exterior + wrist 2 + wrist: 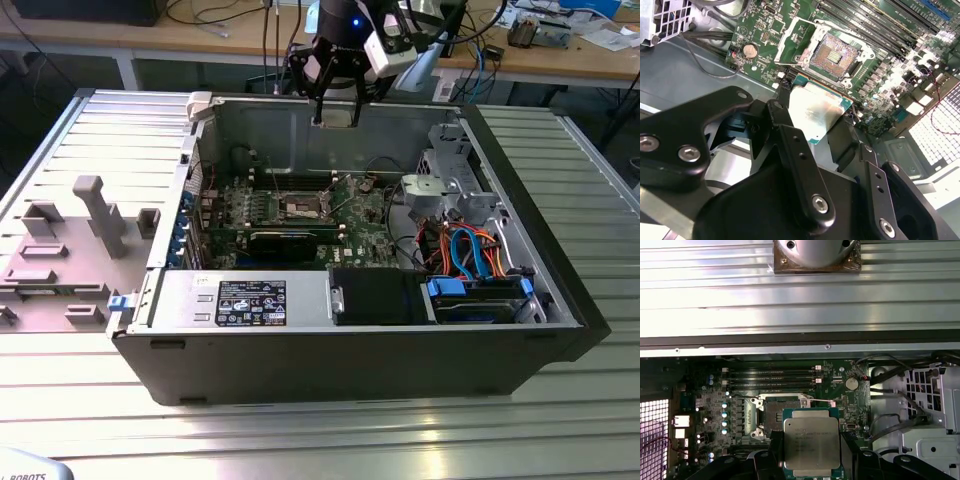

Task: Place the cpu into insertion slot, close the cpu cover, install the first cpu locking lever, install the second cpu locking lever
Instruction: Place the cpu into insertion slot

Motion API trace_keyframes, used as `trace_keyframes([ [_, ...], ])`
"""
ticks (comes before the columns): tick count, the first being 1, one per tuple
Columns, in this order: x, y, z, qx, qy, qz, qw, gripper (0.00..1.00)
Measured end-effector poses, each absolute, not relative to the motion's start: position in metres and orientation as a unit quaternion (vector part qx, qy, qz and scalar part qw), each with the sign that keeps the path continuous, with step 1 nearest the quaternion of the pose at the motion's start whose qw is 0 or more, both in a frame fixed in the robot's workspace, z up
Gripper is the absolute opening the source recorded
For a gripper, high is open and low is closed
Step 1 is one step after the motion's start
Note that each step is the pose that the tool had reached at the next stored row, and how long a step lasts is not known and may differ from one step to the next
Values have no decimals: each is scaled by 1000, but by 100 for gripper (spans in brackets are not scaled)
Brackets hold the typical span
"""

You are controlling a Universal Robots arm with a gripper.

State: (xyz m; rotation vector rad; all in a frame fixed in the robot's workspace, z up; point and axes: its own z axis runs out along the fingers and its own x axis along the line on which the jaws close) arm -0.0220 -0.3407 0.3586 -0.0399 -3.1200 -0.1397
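Open dark metal computer case (330, 360) stands on the ribbed metal table (300, 440). The green circuit board (365, 215) lies inside the case, with the dark square insertion slot (303, 207) near its middle. The black gripper (335, 108) hangs above the case, clamping the flat silvery square cpu (811, 442) clear of the slot. A grey moulded fixture tray (60, 270) lies just beside the case, at the exterior view's left.

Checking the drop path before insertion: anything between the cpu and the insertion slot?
Nothing visible. The gripper holds the cpu clear of the insertion slot, which lies open in the second wrist view, contacts bare, nothing across it.
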Motion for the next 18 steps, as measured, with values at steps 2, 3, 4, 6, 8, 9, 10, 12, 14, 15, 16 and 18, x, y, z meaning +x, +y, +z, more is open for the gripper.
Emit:
trace_keyframes([
  [2,-22,-341,358,-13,-999,-45,9,54],
  [3,-22,-341,358,-13,-999,-45,9,54],
  [4,-22,-341,358,-13,-999,-45,9,54],
  [6,-22,-341,358,-14,-999,-45,9,54],
  [8,-22,-341,357,-14,-999,-45,9,54],
  [9,-22,-341,357,-14,-999,-45,9,54],
  [10,-22,-341,356,-14,-999,-45,9,54],
  [12,-22,-341,355,-14,-999,-45,9,54],
  [14,-22,-341,354,-14,-999,-45,9,54],
  [15,-22,-341,353,-14,-999,-45,9,54],
  [16,-22,-341,353,-14,-999,-45,9,54],
  [18,-22,-341,353,-14,-999,-45,9,54],
])
